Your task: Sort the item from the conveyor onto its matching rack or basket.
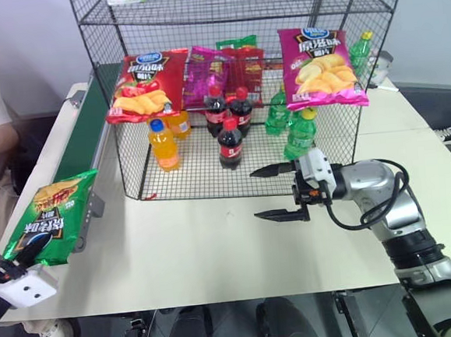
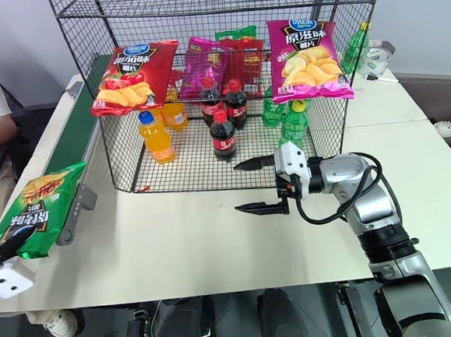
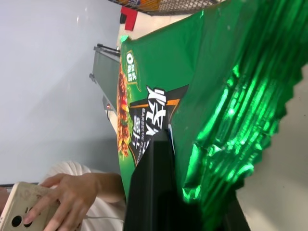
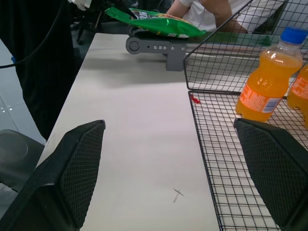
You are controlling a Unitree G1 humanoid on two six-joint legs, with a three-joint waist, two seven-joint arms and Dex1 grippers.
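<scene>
**Green chip bag gripped at the conveyor's near end**

The green chip bag [image 1: 48, 219] sits at about 8 o'clock in the head views, at the near end of the conveyor [image 1: 82, 131], overhanging the white table's [image 1: 217, 255] left edge. The left gripper [image 1: 0, 264] has its fingers closed on the bag's crimped lower edge.

Bare tabletop runs from the bag across to the right gripper [image 1: 278, 192], which hovers near centre just in front of the rack [image 1: 234, 82], pointing toward 9 o'clock with its fingers spread wide and nothing between them.

The rack's bottom tier holds orange soda bottles [image 1: 163, 144], cola bottles [image 1: 230, 143] and green bottles [image 1: 299, 134]. Hanging on the tier above are a red chip bag [image 1: 145, 85], a magenta chip bag [image 1: 321, 67] and smaller snack packs [image 1: 222, 73].

The left wrist view gives the close grip: a black finger [image 3: 154, 187] pressed against the bag's printed face, plus a person's hand [image 3: 72, 197] on a beige device. The right wrist view shows the conveyor's end rollers [image 4: 154, 46] under the bag and the rack's floor edge beside an orange bottle.
</scene>
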